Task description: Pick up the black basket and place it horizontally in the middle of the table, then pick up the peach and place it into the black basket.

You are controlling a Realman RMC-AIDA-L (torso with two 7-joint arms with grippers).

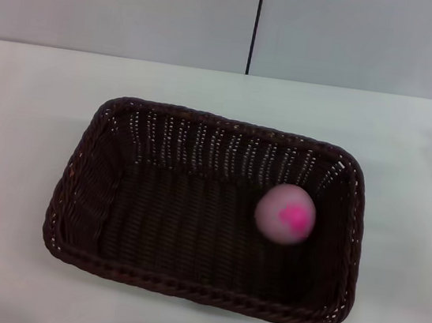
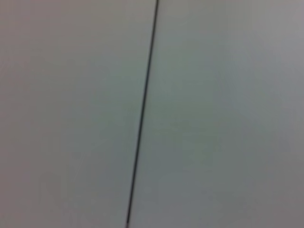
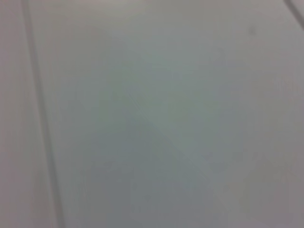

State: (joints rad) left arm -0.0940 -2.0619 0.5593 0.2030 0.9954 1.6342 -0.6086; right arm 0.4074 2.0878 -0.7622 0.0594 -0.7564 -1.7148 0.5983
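The light, smooth peach (image 1: 286, 213) is sitting in the stiff black basket (image 1: 184, 285) on the worktop (image 1: 32, 105); no jaws are showing, but the left ones are part open and the right ones open.

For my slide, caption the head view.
Peach resting inside the black basket on the white table.

Even soft light, blurred wrist views

Pink peach (image 1: 286, 213) rests inside dark woven black basket (image 1: 183, 286), lying lengthwise mid-table (image 1: 24, 104).
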